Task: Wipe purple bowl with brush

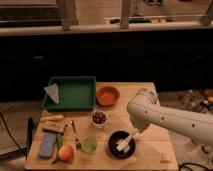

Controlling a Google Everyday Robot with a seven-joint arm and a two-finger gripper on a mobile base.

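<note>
The purple bowl (121,145), very dark and round, sits near the front edge of the wooden table (150,155). Inside it lies the whitish head of the brush (123,143), its pale handle slanting up to the right. The gripper (136,131) reaches down from the white arm at the right and meets the handle's upper end, just above the bowl's right rim. The arm's white housing hides the fingers.
An orange bowl (107,95) and a green tray (70,92) stand at the back. A small white bowl with dark contents (99,118), a green cup (89,145), a fork (75,135), an orange fruit (65,153) and a blue sponge (47,145) lie to the left.
</note>
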